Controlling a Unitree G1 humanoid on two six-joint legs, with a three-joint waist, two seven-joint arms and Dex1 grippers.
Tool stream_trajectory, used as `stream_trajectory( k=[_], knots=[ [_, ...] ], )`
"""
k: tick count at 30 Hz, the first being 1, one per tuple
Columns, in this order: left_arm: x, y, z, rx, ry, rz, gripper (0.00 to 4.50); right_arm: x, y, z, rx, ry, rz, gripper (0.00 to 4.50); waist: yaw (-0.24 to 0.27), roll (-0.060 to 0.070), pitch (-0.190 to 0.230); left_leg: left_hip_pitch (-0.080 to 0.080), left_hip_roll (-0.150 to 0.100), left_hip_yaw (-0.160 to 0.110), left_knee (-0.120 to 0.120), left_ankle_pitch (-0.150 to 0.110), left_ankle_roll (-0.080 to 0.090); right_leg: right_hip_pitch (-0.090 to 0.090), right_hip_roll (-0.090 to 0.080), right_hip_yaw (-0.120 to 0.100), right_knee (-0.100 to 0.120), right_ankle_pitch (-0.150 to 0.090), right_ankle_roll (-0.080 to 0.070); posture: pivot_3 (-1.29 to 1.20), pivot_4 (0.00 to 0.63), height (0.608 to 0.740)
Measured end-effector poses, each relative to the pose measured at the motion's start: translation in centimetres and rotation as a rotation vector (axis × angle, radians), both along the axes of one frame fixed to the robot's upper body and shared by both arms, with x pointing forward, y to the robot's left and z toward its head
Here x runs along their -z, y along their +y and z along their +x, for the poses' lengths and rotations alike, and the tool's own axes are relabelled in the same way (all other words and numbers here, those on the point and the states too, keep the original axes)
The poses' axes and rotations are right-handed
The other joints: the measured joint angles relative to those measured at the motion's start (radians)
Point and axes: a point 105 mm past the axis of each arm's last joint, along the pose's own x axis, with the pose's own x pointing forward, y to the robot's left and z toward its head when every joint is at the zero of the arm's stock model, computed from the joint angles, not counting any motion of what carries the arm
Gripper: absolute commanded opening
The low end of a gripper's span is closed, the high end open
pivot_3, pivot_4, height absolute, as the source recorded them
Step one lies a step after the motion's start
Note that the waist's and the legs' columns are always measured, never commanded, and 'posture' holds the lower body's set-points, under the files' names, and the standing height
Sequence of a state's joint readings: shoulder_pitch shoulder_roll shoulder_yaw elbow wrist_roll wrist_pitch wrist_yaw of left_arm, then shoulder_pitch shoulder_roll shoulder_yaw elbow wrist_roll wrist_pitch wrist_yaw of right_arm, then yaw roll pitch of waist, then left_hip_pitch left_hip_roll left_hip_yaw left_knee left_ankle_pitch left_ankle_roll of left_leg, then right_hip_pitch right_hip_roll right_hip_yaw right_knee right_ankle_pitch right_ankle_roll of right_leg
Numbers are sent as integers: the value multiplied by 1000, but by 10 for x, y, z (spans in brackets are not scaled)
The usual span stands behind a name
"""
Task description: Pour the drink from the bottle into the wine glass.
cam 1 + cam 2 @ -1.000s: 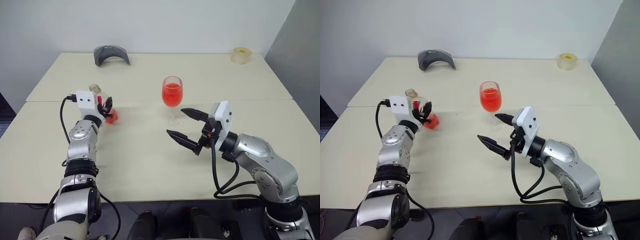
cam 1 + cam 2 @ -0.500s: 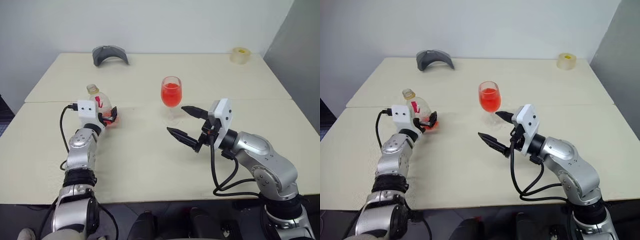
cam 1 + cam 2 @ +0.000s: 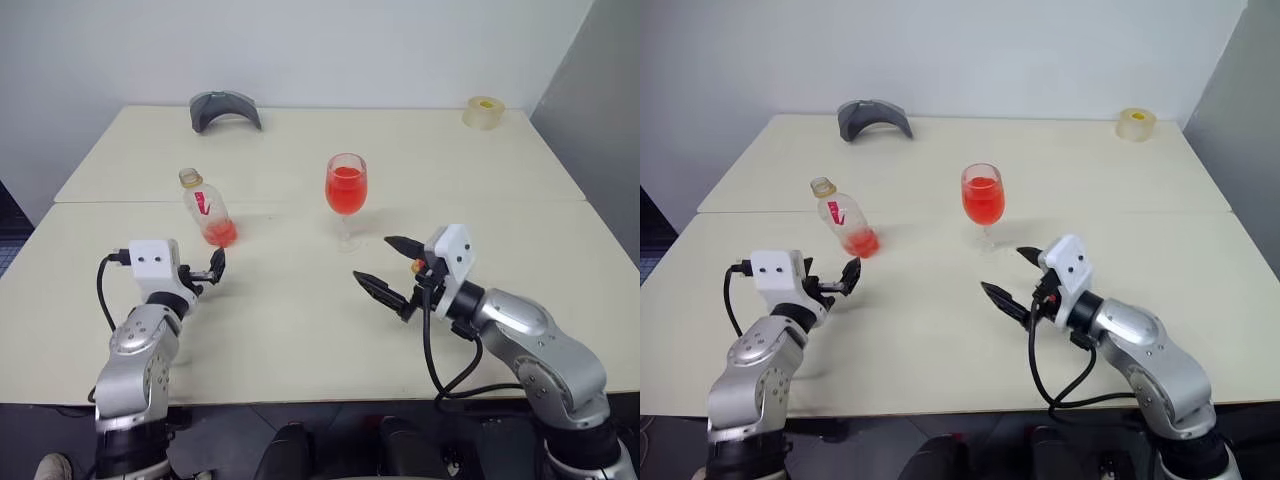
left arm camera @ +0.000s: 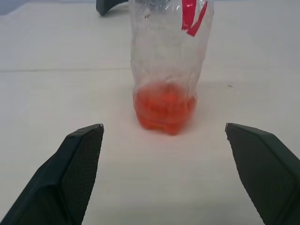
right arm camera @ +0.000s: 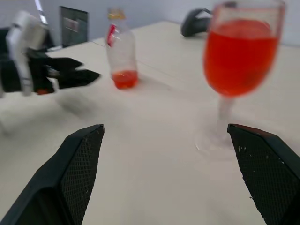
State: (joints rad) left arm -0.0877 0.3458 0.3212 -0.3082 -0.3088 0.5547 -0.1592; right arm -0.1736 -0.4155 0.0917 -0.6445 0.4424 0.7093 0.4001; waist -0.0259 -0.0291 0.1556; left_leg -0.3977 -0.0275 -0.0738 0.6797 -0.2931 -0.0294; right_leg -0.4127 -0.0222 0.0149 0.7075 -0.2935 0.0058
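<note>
At about 10 o'clock from the table's (image 3: 300, 360) centre, the bottle (image 3: 207, 211) is uncapped, standing upright, and holds only a shallow remnant of the drink (image 3: 219, 235) at its base. The left gripper (image 3: 208, 271) sits just near-side of it, at roughly 8 o'clock, fingers spread wide and holding nothing; bottle and gripper are apart.

At about 12 o'clock the wine glass (image 3: 346, 198) stands upright, its bowl roughly two-thirds full of red liquid. The right gripper (image 3: 392, 268) is at roughly 4 o'clock, near the glass foot but not touching it, jaws wide and empty. By this layout the pour appears essentially complete.

Risks:
- The bottle is light, nearly empty and upright. A finger catching it could tip it and spill the remnant.
- The glass is tall, thin-stemmed and full. A sweep of the right gripper toward the stem would topple it.

View differences:
- The left wrist view shows the crumpled bottle wall, the torn red label (image 4: 192, 15) and the gap to both fingers (image 4: 77, 159), detail the head views lack.
- The right wrist view shows the fill level from the side.
- The head views add a grey object (image 3: 225, 108) and a tape roll (image 3: 484, 111) at the far edge.
</note>
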Motion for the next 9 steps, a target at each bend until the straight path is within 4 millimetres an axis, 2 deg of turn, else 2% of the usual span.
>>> stream_trajectory(
  k=[4, 6, 9],
  knots=[
    [-16, -21, -8, 33, -9, 7, 4450, 15, -28, 10, 280, 36, -36, 4500, 1, 0, 0, 3, 0, 0, -1, 0, 0, 5, 0, 0, -3, 0, 0, 0, 150, 740],
    [-13, -33, -11, 65, 10, -12, 4450, 23, -38, 11, 384, 57, -67, 4500, 1, 1, 0, 5, 0, 0, -2, 0, 0, 6, 1, 0, -3, 0, 0, 0, 150, 740],
    [1, -46, -17, 103, 65, -25, 4450, 33, -45, 8, 483, 87, -95, 4500, 0, 1, -1, 6, 1, 0, -3, 0, 0, 7, 2, 0, -4, 0, 0, 0, 150, 740]
  ],
)
